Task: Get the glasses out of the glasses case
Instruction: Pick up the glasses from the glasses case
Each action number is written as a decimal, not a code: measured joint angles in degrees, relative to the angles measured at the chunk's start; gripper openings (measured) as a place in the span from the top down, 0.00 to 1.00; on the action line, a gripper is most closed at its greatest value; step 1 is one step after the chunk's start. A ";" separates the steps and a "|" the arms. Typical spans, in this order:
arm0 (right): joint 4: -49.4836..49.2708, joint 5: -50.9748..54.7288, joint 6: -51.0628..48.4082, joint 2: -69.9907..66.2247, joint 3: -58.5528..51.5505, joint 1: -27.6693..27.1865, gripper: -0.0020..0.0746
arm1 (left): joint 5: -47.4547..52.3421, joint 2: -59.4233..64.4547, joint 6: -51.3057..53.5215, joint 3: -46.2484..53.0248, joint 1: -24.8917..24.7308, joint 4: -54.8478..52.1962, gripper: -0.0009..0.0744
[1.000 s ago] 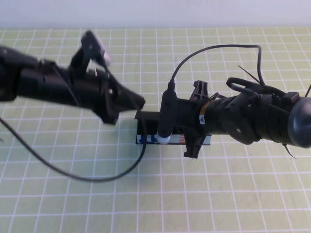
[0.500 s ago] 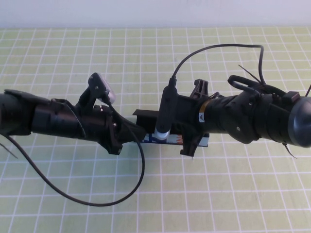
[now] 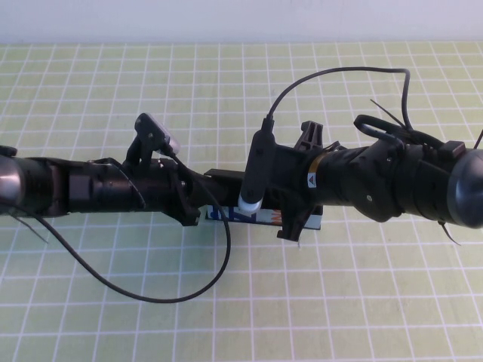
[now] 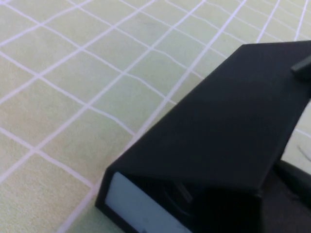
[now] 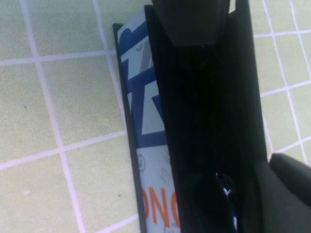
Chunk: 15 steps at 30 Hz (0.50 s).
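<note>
the left hand (image 3: 198, 200) has swung down to the case (image 3: 266, 219) end, its grip hidden, while the right hand (image 3: 290, 204), grip also hidden, steadies it, glasses apparently inside.

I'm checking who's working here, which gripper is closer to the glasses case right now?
Neither clearly: both are at it. The right gripper is on the glasses case from its right side; the left gripper is at its left end.

I see two glossy black tubular arms. My left gripper (image 3: 198, 204) is matte black with a white-tipped wrist camera (image 3: 155, 132); a thin black cable (image 3: 136, 285) loops off it. My right gripper (image 3: 290, 215) carries a small triangular label (image 3: 313, 181).
</note>
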<state>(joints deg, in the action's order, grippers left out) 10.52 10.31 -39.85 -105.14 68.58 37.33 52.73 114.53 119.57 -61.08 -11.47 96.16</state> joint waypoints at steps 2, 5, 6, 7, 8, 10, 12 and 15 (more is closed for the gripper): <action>-0.25 0.00 0.00 0.00 0.00 0.00 0.97 | -0.12 1.12 0.21 -0.74 0.00 0.43 0.99; -0.81 0.00 0.00 0.00 0.00 0.00 0.97 | -0.36 2.22 0.62 -2.02 0.00 0.70 0.99; -0.98 0.00 0.00 0.00 0.00 0.00 0.97 | -0.36 2.60 0.62 -2.44 0.00 0.69 0.99; -1.30 -0.10 0.00 0.00 0.00 0.00 0.97 | -0.36 2.88 0.62 -3.04 0.00 0.69 0.99; -1.55 -0.08 0.00 0.00 0.04 0.00 0.97 | -0.36 3.33 0.62 -3.69 0.00 0.69 0.99; -2.12 -0.08 0.02 0.00 0.04 0.00 0.97 | -0.36 4.12 0.62 -4.76 0.00 0.69 0.99; -2.50 -0.08 0.02 0.00 0.04 0.00 0.97 | -0.36 4.53 0.62 -5.51 0.00 0.72 0.99; -2.76 -0.08 0.12 0.00 0.04 0.00 0.97 | -0.58 4.99 0.62 -5.89 0.00 0.72 0.99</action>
<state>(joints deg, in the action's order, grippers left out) 7.76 10.23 -39.73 -105.14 68.62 37.33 52.15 119.53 120.18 -66.97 -11.47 96.89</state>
